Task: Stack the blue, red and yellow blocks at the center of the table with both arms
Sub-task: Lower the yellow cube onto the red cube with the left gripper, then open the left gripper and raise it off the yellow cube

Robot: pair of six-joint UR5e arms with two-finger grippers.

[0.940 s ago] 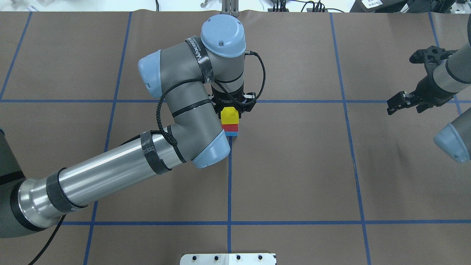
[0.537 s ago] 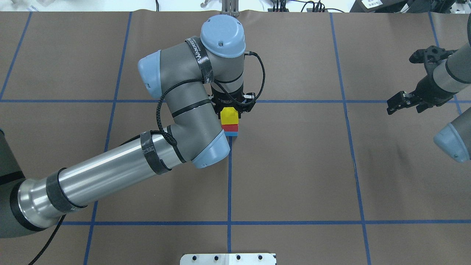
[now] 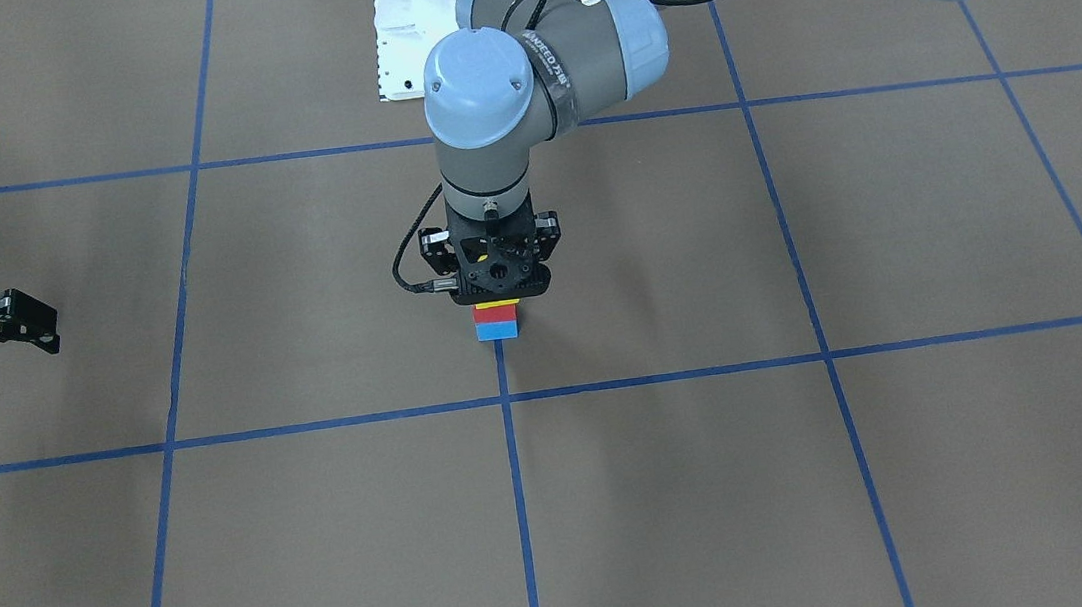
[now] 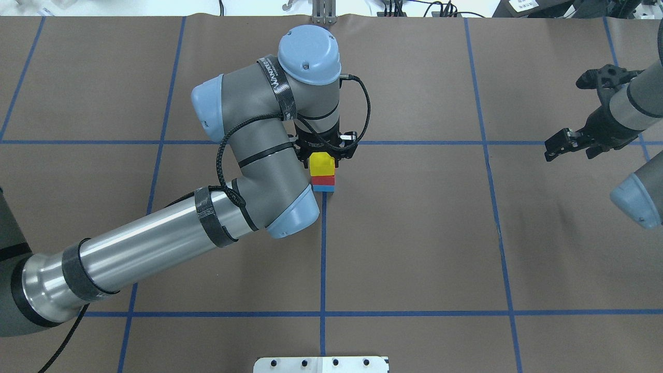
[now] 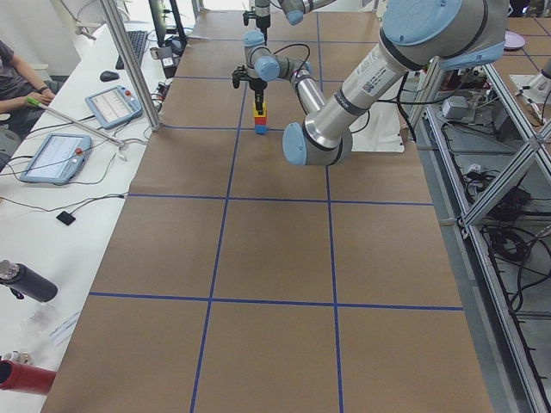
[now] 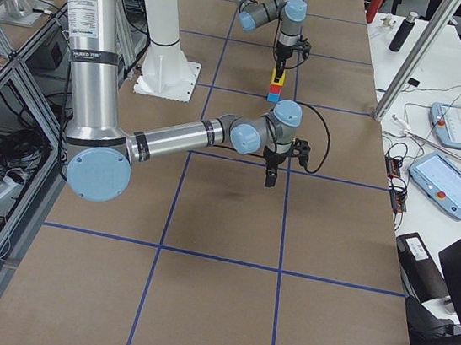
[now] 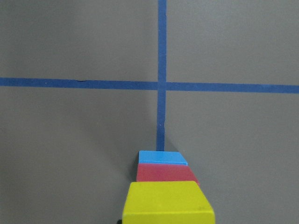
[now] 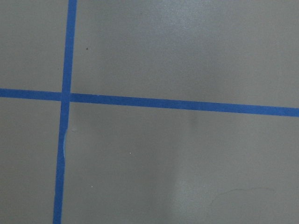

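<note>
The three blocks stand stacked on a blue tape line of the table (image 4: 414, 233). The blue block (image 4: 326, 189) is lowest, the red block (image 4: 323, 180) sits on it, and the yellow block (image 4: 321, 163) is on top. My left gripper (image 4: 321, 159) points straight down over the stack, its black fingers opening at the yellow block's sides. From the front, its body (image 3: 497, 293) hides most of the yellow block (image 3: 498, 302). In the left wrist view the yellow block (image 7: 168, 200) fills the bottom edge. My right gripper (image 4: 570, 147) hovers open and empty far to the right.
The white bolted pedestal (image 4: 321, 364) is at the near table edge. A bench with tablets (image 6: 446, 180) runs along the far side, and a person (image 5: 13, 82) sits there. Bare brown table lies all around the stack.
My left arm's wrist and elbow have shifted slightly left and down in the overhead view. The stack stays in place. The right arm has not moved.
</note>
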